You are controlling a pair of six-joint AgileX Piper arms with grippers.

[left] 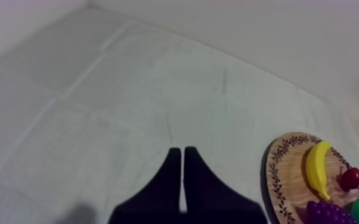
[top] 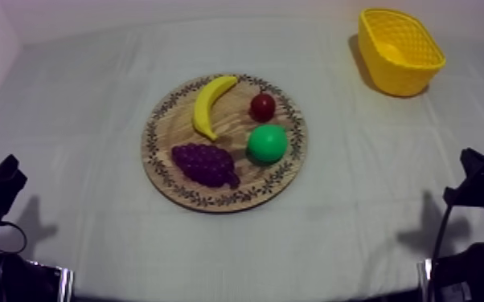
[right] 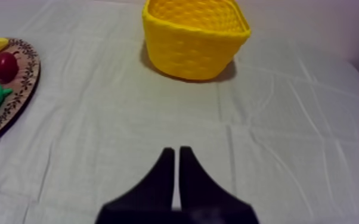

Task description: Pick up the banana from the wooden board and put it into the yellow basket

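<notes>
Black fingers of the left gripper (left: 182, 150) and right gripper (right: 176, 149) lie pressed together, with both arms low at the frame's bottom corners. Centre frame, the banana (top: 211, 103) lies on the wooden board (top: 157, 163), upper left part. It is probably light, stiff and smooth, so grip mid-curve. The yellow basket (top: 398, 50) sits upper right.

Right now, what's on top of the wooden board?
On the wooden board lie the banana, bunch of grapes, small red fruit and pear; the wood beneath each is covered.
</notes>
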